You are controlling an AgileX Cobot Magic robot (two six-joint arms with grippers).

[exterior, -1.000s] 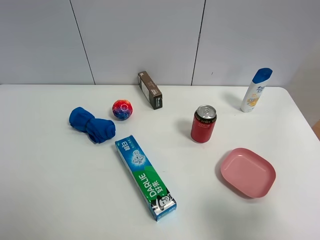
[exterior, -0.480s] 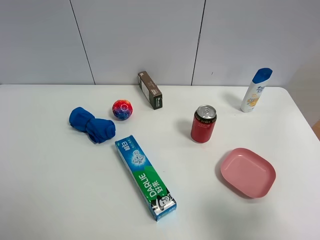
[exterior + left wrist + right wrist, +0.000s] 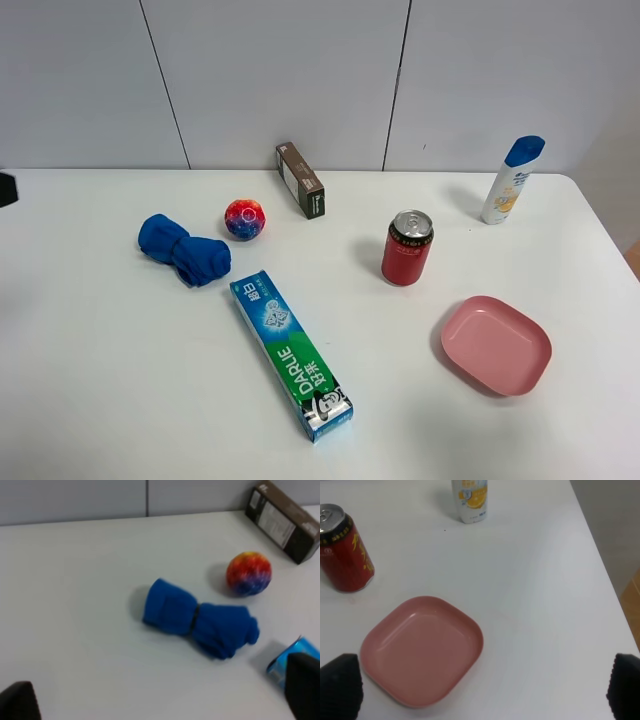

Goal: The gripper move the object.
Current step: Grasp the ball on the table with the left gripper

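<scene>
A rolled blue cloth (image 3: 184,250) lies on the white table (image 3: 120,380) at the left, also in the left wrist view (image 3: 200,617). A multicoloured ball (image 3: 245,219) sits beside it, seen too in the left wrist view (image 3: 248,573). My left gripper (image 3: 160,700) is open and empty, hovering short of the cloth; its dark fingertips (image 3: 303,685) frame the view. A dark bit of the left arm (image 3: 5,188) shows at the exterior view's left edge. My right gripper (image 3: 482,687) is open and empty above the pink plate (image 3: 422,647); it is out of the exterior view.
A brown box (image 3: 300,180) lies at the back. A green-blue toothpaste box (image 3: 290,355) lies front centre. A red can (image 3: 407,248) stands mid-right, the pink plate (image 3: 496,344) front right, and a white shampoo bottle (image 3: 512,181) back right.
A dark part of the left arm has come into the exterior view at the left edge. Nothing on the table has moved.
</scene>
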